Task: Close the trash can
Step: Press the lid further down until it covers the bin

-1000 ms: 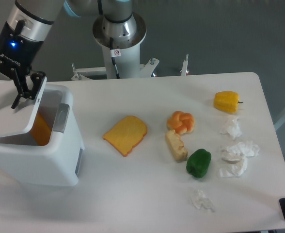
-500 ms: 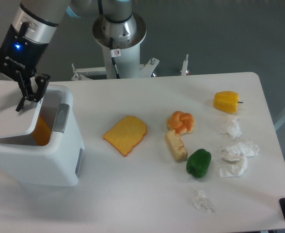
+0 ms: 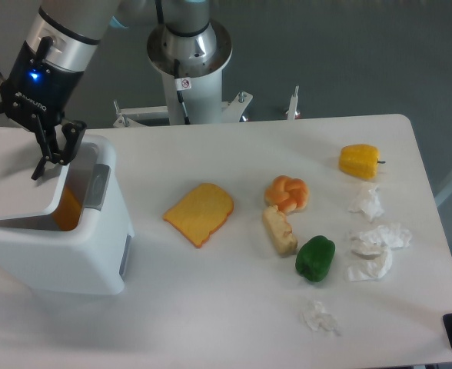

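Note:
The trash can [image 3: 72, 254] is a big white bin at the table's left edge, with a grey latch [image 3: 97, 187] on its front rim. Its flat white lid [image 3: 14, 181] slants over most of the opening, leaving a narrow gap on the right. Something orange [image 3: 66, 211] shows inside through that gap. My gripper [image 3: 53, 156] hangs from the upper left, with its dark fingers apart against the lid's free edge. It is open and holds nothing.
A yellow toast slice [image 3: 200, 213] lies mid-table. To its right are a braided bun [image 3: 287, 192], a pale bread piece [image 3: 279, 231] and a green pepper [image 3: 315, 258]. A yellow pepper [image 3: 360, 161] and several crumpled tissues [image 3: 376, 247] lie at the right. The robot base [image 3: 189, 61] stands behind.
The gripper has moved right along the lid's edge. The lid has swung further over the opening, so the gap is narrower.

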Tool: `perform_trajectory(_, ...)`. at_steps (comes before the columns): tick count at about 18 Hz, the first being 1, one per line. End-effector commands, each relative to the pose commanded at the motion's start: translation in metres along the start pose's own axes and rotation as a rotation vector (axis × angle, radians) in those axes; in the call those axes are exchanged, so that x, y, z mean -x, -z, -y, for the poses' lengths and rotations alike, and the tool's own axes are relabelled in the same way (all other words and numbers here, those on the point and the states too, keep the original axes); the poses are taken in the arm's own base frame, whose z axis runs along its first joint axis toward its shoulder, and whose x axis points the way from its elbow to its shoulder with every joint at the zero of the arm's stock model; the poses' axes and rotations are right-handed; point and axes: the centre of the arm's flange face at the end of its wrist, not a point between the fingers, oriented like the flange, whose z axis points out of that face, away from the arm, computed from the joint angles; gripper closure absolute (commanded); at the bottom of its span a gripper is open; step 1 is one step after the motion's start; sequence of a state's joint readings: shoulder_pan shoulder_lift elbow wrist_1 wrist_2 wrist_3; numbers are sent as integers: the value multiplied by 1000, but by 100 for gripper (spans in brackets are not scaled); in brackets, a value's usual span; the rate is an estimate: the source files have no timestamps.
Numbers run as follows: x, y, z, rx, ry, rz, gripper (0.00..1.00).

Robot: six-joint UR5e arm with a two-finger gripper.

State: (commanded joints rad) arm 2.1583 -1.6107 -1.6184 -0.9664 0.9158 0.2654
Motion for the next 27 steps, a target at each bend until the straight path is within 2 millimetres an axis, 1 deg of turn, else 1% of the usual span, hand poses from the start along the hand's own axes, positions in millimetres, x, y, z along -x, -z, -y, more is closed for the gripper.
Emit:
perform_trajectory(7,6,2,0,-2,11,6,0)
perform_trajectory(11,8,-2,-7,9,19,3,0)
perform_trajectory(21,10,-2,-7,10,27,5,0)
perform_trajectory(27,14,-6,-12,20,45,4,0)
